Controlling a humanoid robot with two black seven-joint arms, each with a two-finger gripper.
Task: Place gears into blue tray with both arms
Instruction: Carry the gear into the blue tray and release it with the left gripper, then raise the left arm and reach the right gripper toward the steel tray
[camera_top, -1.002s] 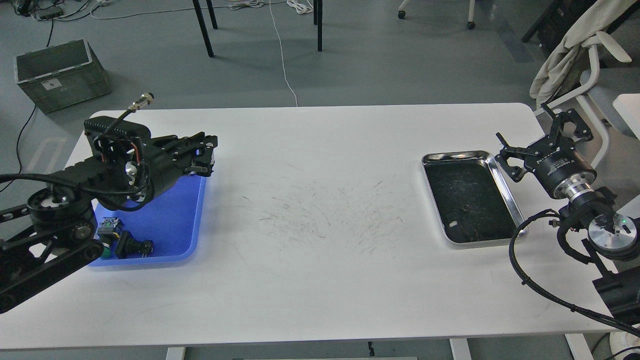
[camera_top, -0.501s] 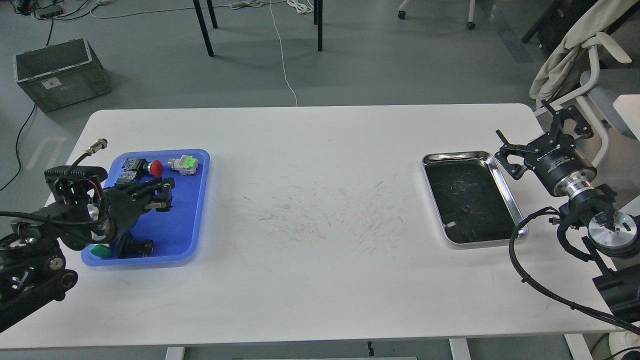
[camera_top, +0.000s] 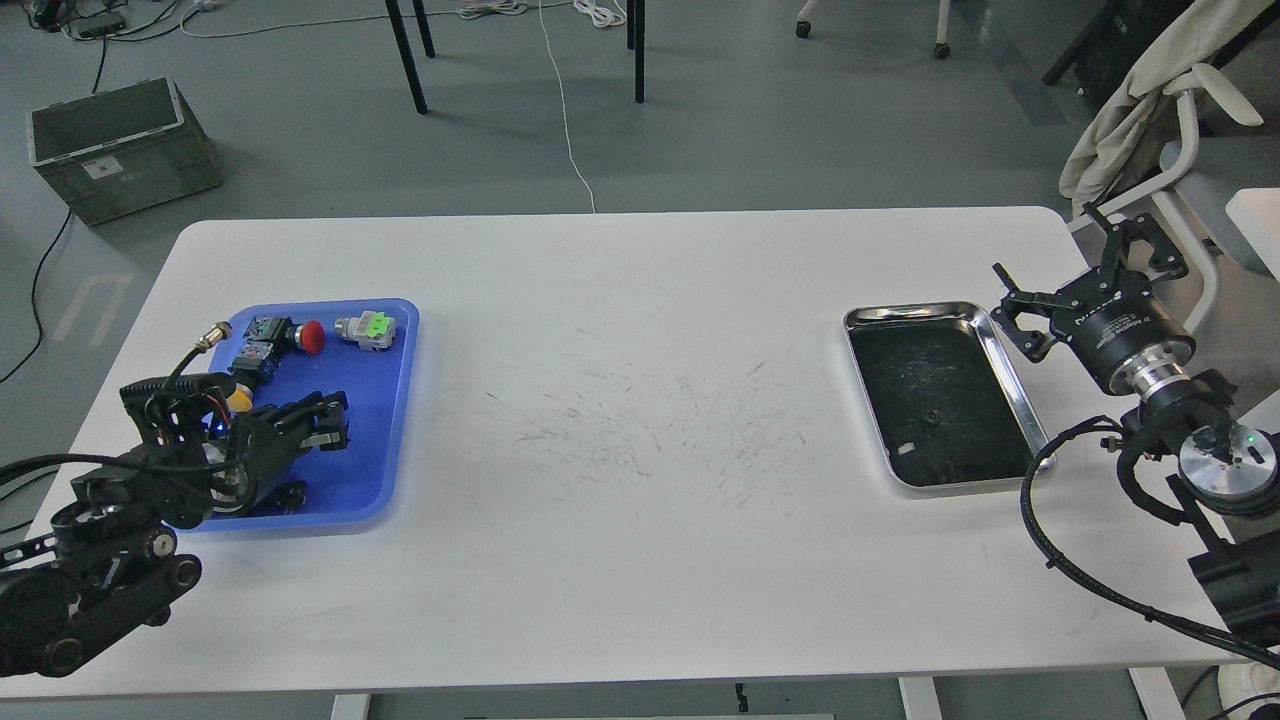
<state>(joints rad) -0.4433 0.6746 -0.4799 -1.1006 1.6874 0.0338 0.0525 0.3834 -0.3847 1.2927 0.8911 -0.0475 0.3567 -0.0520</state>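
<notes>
You see the left gripper (camera_top: 325, 420), its opening impossible to tell, over the rectangular blue plastic tray (camera_top: 385, 400), while the right gripper (camera_top: 1085, 265) is spread wide beside the shiny steel tray (camera_top: 1010, 360).

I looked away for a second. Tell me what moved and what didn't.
The left arm pulled back toward the robot and lower, so its left gripper moved from the far edge of the blue tray to its middle, uncovering the switches there. No grasp or release is visible. The right gripper and steel tray stayed put.
</notes>
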